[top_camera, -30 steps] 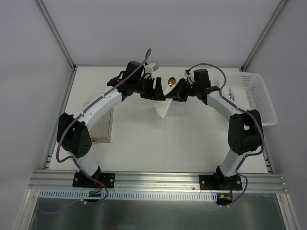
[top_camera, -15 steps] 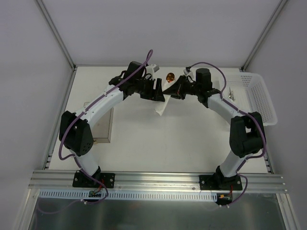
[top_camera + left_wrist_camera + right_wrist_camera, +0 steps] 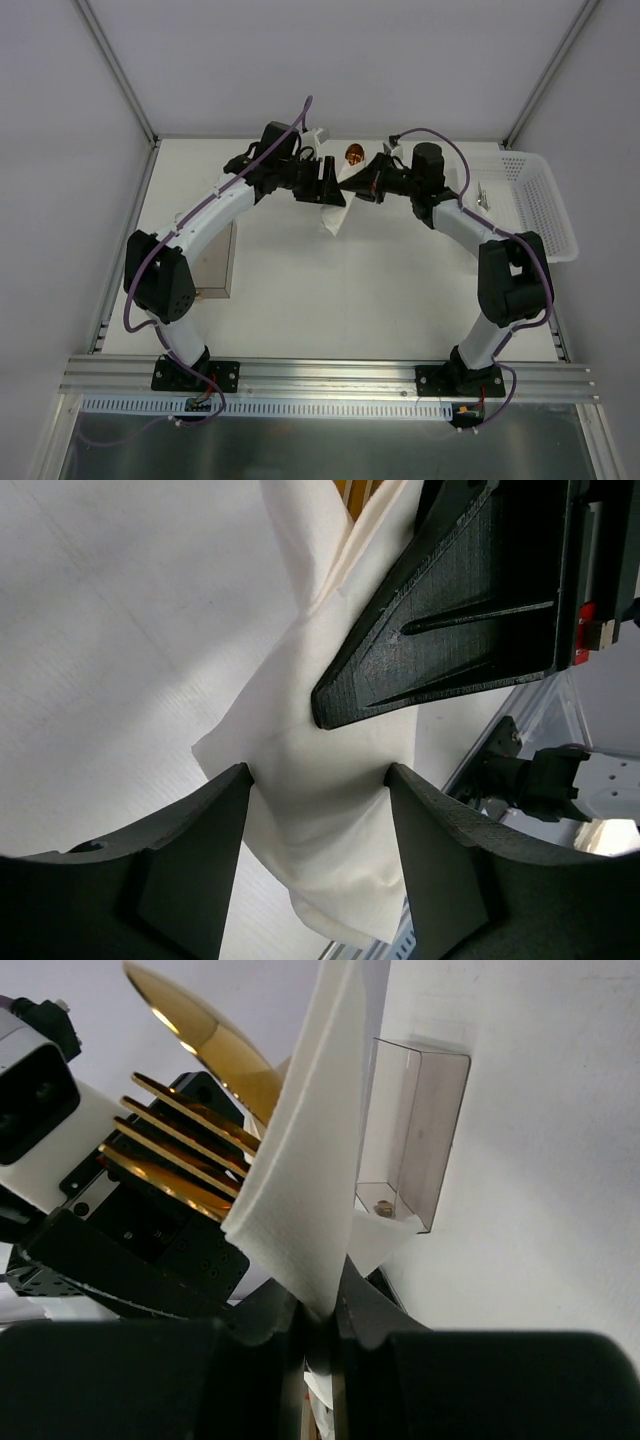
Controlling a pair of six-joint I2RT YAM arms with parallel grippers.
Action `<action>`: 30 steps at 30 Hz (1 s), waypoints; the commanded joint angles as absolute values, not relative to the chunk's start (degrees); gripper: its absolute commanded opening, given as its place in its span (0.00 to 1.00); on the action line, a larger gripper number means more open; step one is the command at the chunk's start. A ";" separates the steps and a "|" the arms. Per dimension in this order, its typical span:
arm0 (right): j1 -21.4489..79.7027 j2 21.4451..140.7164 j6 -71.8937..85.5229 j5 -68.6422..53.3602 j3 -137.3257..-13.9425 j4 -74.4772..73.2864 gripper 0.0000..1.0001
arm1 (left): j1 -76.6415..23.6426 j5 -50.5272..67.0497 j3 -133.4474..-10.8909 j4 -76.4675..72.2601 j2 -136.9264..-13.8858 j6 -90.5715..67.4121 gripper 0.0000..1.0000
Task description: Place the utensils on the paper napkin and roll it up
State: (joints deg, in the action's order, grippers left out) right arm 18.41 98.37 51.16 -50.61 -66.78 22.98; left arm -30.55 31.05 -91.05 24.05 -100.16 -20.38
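Note:
The white paper napkin (image 3: pixel 333 215) hangs above the table between my two grippers, folded around the gold utensils. In the right wrist view the fork's tines (image 3: pixel 180 1150) and the spoon's bowl (image 3: pixel 215 1045) stick out of the fold. My right gripper (image 3: pixel 320 1305) is shut, pinching the napkin's (image 3: pixel 300 1160) folded edge. In the left wrist view the left gripper (image 3: pixel 318 775) stands around the lower napkin (image 3: pixel 330 810), and both fingertips are closing in on its sides. From above, the spoon bowl (image 3: pixel 353 152) glints just past the left gripper (image 3: pixel 326 186) and right gripper (image 3: pixel 356 182).
A clear plastic box (image 3: pixel 207 262) lies on the table at the left, under the left arm. A white perforated basket (image 3: pixel 545 200) holding a metal piece (image 3: pixel 482 195) sits at the far right. The table's far edge is close behind the grippers.
The right gripper has carried the napkin and utensils a little toward the far edge. The left jaws have narrowed on the napkin. The right gripper stays shut.

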 commanded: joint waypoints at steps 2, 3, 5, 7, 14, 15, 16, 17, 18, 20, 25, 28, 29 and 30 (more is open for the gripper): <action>19.34 97.56 60.11 -55.28 -67.59 39.18 0.00 | -30.41 36.11 -91.67 21.36 -101.69 -23.64 0.57; 19.25 97.73 60.81 -55.37 -67.59 40.24 0.00 | -30.15 36.73 -91.23 20.84 -101.69 -24.08 0.54; 19.34 98.17 62.84 -55.55 -67.59 43.15 0.00 | -29.80 38.66 -90.62 19.08 -101.43 -25.48 0.53; 19.34 98.52 64.68 -55.72 -67.50 44.82 0.00 | -29.27 40.16 -89.13 16.45 -100.90 -27.15 0.49; 19.77 99.23 69.08 -56.34 -67.59 52.73 0.00 | -26.81 45.43 -83.50 8.45 -99.58 -34.36 0.39; 19.86 99.14 69.17 -56.42 -67.67 53.17 0.00 | -26.63 45.96 -82.54 6.26 -99.49 -35.67 0.38; 19.95 99.14 69.34 -56.43 -67.68 53.52 0.00 | -26.63 47.18 -82.09 5.02 -99.23 -36.38 0.38; 20.04 99.14 69.35 -56.69 -67.76 54.05 0.00 | -26.46 47.89 -81.74 3.97 -99.14 -37.17 0.36; 20.13 99.14 69.69 -56.60 -67.76 54.31 0.00 | -26.28 48.60 -81.04 1.87 -99.14 -37.87 0.36; 20.22 99.32 70.22 -56.95 -67.76 55.63 0.00 | -26.28 50.18 -80.34 0.18 -99.05 -39.90 0.31; 20.39 99.49 71.01 -58.01 -68.03 56.69 0.00 | -26.02 51.68 -77.26 -7.63 -98.53 -44.81 0.24; 20.74 99.49 71.45 -58.80 -68.03 57.74 0.00 | -26.10 51.59 -76.29 -9.66 -98.18 -46.49 0.21; 20.83 99.41 71.63 -58.97 -67.94 58.01 0.00 | -26.10 51.33 -76.12 -10.02 -98.00 -46.76 0.18; 20.83 99.40 71.63 -59.15 -68.03 58.27 0.00 | -26.10 51.07 -75.50 -10.54 -97.82 -47.02 0.15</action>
